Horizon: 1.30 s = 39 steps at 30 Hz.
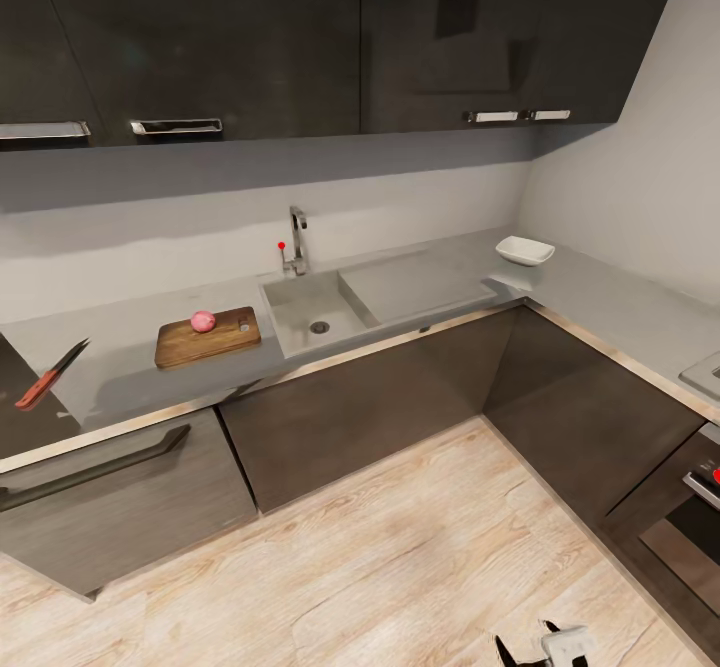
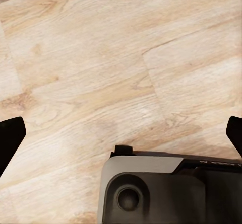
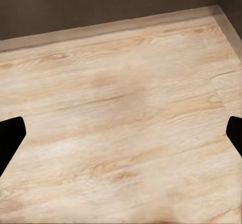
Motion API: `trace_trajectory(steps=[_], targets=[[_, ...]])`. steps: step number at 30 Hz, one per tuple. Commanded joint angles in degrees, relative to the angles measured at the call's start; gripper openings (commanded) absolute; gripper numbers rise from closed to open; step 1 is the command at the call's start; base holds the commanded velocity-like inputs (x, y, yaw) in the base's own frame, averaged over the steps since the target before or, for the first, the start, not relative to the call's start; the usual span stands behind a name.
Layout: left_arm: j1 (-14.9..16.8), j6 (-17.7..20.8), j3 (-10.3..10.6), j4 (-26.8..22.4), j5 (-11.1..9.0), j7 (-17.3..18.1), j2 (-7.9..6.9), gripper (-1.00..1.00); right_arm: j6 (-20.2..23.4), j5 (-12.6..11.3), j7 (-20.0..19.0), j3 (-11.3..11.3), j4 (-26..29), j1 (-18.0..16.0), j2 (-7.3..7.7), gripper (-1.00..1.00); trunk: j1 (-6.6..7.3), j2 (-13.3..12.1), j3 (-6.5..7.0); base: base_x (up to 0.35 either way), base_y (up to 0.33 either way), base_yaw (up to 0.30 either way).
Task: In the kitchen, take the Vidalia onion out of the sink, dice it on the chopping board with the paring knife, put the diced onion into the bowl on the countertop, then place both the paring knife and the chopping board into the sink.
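Left gripper (image 2: 121, 133): fingers (image 2: 9, 138) spread wide, dark tips sit at opposite edges of the left wrist view, nothing between them. Below it is light wood floor (image 2: 101, 58) and a dark grey piece of the robot's base (image 2: 166, 189).

Right gripper (image 3: 121, 133): same, fingertips (image 3: 10, 136) far apart at the frame edges, holding nothing. It hangs over bare floor near the foot of the dark lower cabinets (image 3: 101, 5). In the head view a bit of the right gripper (image 1: 545, 647) shows low over the floor, well apart from the counter.

Task items, head view:
- Vidalia onion (image 1: 203, 321): pinkish, whole, resting on the chopping board (image 1: 208, 337), toward its back edge near the middle.
- Chopping board lies flat on the countertop (image 1: 120, 347), just left of the sink (image 1: 310, 309).
- Paring knife (image 1: 50, 375): red-orange handle, dark blade, on the countertop well left of the board, handle toward the front edge, blade pointing back and right.
- Sink basin has only the drain in it; drainboard (image 1: 415, 287) adjoins on its right; faucet (image 1: 297, 242) behind the basin, small red knob just to its left.
- Bowl (image 1: 525, 250): white, upright, on the countertop in the corner, right of the drainboard.

Glossy dark upper cabinets (image 1: 250, 37) with chrome handles above. An oven front (image 1: 690, 517) shows at the right edge.
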<state>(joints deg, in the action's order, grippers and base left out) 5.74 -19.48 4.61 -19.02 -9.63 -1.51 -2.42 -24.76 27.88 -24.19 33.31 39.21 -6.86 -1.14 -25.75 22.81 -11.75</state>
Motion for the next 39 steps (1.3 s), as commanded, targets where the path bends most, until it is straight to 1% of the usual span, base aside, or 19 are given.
trace_trajectory(steps=[1,2,3,4,5,7,8,9,11,12,14,15,16,17,20,23,24,31,39], targets=[[0.0,-0.2,0.5,0.0,-0.5,-0.2,-0.05,1.0,0.2,-0.9,-2.0,0.7,-0.2,-0.1,1.18,1.0,-0.03,0.1,-0.11,0.0,0.0,0.0],[0.1,-0.2,0.5,0.0,-0.5,-0.2,-0.05,1.0,1.7,-3.1,-3.3,1.0,-0.5,-0.1,2.96,1.0,-0.03,0.1,-0.11,0.0,0.0,0.0],[0.1,-0.2,0.5,0.1,-0.5,-0.2,-0.04,1.0,4.4,-5.0,-4.1,1.1,-0.6,-0.1,4.55,1.0,-0.03,0.1,-0.11,0.0,0.0,0.0],[0.1,-0.2,0.5,0.1,-0.5,-0.2,-0.04,1.0,5.4,-5.5,-4.2,1.1,-0.5,-0.1,4.96,1.0,-0.03,0.1,-0.11,0.0,0.0,0.0],[0.1,-0.2,0.5,0.1,-0.5,-0.2,-0.04,1.0,7.4,-6.2,-4.4,1.1,-0.2,-0.1,5.55,1.0,-0.03,0.1,-0.11,0.0,0.0,0.0],[0.1,-0.2,0.5,0.1,-0.5,-0.2,-0.04,1.0,9.9,-6.9,-4.5,0.9,0.8,-0.1,5.97,1.0,-0.03,0.1,-0.11,0.0,0.0,0.0],[0.1,-0.2,0.5,0.1,-0.5,-0.2,-0.04,1.0,10.9,-7.1,-4.2,0.7,1.9,-0.1,5.89,1.0,-0.03,0.1,-0.11,0.0,0.0,0.0],[0.0,-0.2,0.5,0.2,-0.6,-0.2,-0.04,1.0,11.6,-7.3,-3.6,0.3,3.1,-0.1,5.47,1.0,-0.03,0.1,-0.11,0.0,0.0,0.0],[0.0,-0.2,0.5,0.5,-0.5,-0.2,-0.04,1.0,12.6,-7.4,-1.6,-1.2,4.7,-0.3,4.28,1.0,-0.03,0.1,-0.11,0.0,0.0,0.0],[0.1,-0.2,0.5,0.8,-0.5,-0.2,-0.03,1.0,13.5,-7.5,0.3,-2.8,5.7,-0.5,3.53,1.0,-0.03,0.1,-0.11,0.0,0.0,0.0],[0.1,-0.2,0.5,1.1,-0.5,-0.2,0.02,1.0,15.7,-7.5,4.3,-7.1,7.2,-1.1,2.46,1.0,-0.03,0.1,-0.11,0.0,0.0,0.0],[0.0,-0.2,0.5,1.1,-0.5,-0.2,0.02,1.0,16.1,-7.5,5.2,-8.4,7.5,-1.2,2.23,1.0,-0.03,0.1,-0.11,0.0,0.0,0.0],[0.0,-0.2,0.5,1.1,-0.5,-0.2,0.03,1.0,16.9,-7.6,7.5,-11.7,8.1,-1.3,1.55,1.0,-0.03,0.1,-0.11,0.0,0.0,0.0],[0.1,-0.2,0.5,1.2,-0.5,-0.2,0.04,1.0,17.1,-7.6,8.5,-13.2,8.3,-1.4,1.09,1.0,-0.03,0.1,-0.11,0.0,0.0,0.0],[0.1,-0.2,0.5,1.2,-0.5,-0.2,0.04,1.0,16.8,-7.7,9.9,-15.2,8.1,-1.5,0.35,1.0,-0.03,0.1,-0.11,0.0,0.0,0.0],[0.0,-0.2,0.5,1.2,-0.5,-0.2,0.04,1.0,14.6,-7.7,10.3,-15.7,7.6,-1.5,0.06,1.0,-0.03,0.1,-0.11,0.0,0.0,0.0],[0.1,-0.2,0.5,1.3,-0.5,-0.2,0.05,1.0,13.3,-7.8,10.4,-15.9,7.4,-1.5,-0.2,1.0,-0.03,0.1,-0.11,0.0,0.0,0.0],[0.0,-0.2,0.5,1.3,-0.5,-0.2,0.05,1.0,12.3,-7.8,10.5,-15.9,6.1,-1.5,-1.68,1.0,-0.03,0.1,-0.11,0.0,0.0,0.0],[0.1,-0.2,0.5,1.3,-0.5,-0.2,0.05,1.0,12.0,-7.7,10.5,-15.9,5.1,-1.5,-1.76,1.0,-0.03,0.1,-0.11,0.0,0.0,0.0]])
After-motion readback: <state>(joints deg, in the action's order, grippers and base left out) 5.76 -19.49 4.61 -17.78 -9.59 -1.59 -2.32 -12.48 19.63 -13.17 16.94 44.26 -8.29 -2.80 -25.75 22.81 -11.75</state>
